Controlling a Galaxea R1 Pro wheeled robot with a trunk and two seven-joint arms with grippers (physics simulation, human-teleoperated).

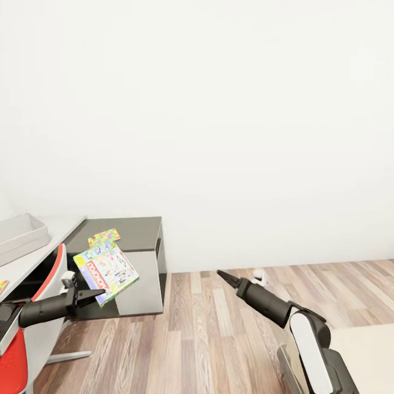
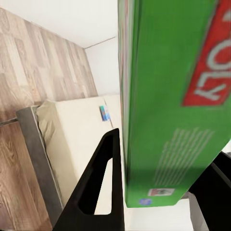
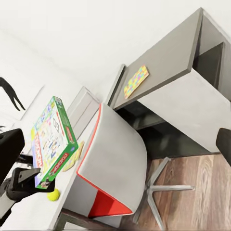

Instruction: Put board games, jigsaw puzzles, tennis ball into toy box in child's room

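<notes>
My left gripper (image 1: 94, 299) is shut on the green-edged board game (image 1: 106, 272), holding it tilted in the air in front of the table (image 1: 139, 229). From the wrist, the box's green side (image 2: 168, 96) sits between the black fingers (image 2: 103, 192). One jigsaw puzzle (image 1: 104, 237) lies on the table's dark section. The toy box (image 1: 19, 234) stands on the pale top at far left. In the right wrist view, a second jigsaw puzzle (image 3: 74, 156) and the yellow tennis ball (image 3: 53, 194) lie on the pale top below the held game. A small blue board game (image 2: 104, 113) lies on the bed (image 2: 77, 144). My right gripper (image 1: 223, 274) hangs open over the floor.
A grey chair with a red seat (image 1: 33, 328) stands against the table between my left arm and the pale top; its star base (image 3: 159, 192) rests on the wood floor. A white wall runs behind the table. Open plank floor (image 1: 219, 339) lies right of the desk.
</notes>
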